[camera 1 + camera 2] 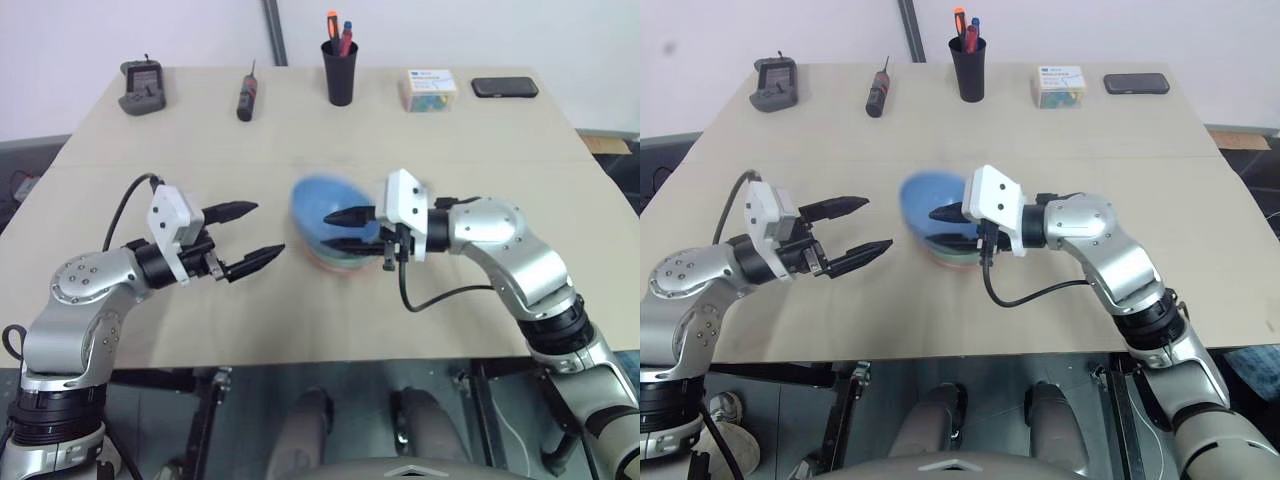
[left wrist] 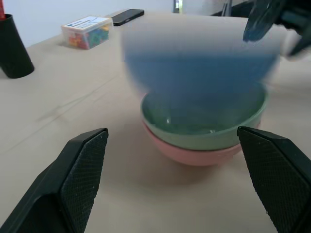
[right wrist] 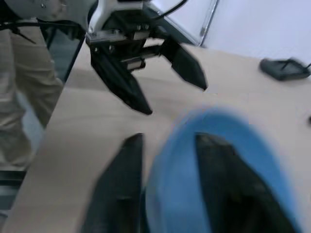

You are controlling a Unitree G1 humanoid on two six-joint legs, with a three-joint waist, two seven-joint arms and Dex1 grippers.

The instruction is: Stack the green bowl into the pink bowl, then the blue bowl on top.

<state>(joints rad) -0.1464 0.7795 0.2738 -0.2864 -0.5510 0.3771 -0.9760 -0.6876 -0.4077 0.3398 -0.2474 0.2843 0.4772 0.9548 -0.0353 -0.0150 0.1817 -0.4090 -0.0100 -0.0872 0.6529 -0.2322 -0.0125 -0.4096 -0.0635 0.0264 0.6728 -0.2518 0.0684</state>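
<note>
Blue bowl (image 1: pixel 325 208): tilted and blurred, just above the two stacked bowls near the middle of the table (image 1: pixel 480 120); you are letting it go from the right gripper (image 3: pixel 167 187), one finger outside the wall and one inside, no longer pinching the rim. Judged a light, stiff, smooth plastic piece, likely slippery; take hold at the rim, as you did, and level it before you let go, or it may seat crooked.

Green bowl (image 2: pixel 204 128): nested upright in the pink bowl (image 2: pixel 194 154); both probably light enough to slide if you knock them.

Left gripper (image 1: pixel 242 237): fingers spread wide, holding nothing, near the stack on its left, pointing at it.

Far edge: pen cup (image 1: pixel 340 70), small box (image 1: pixel 431 89), phone (image 1: pixel 504 87).
</note>
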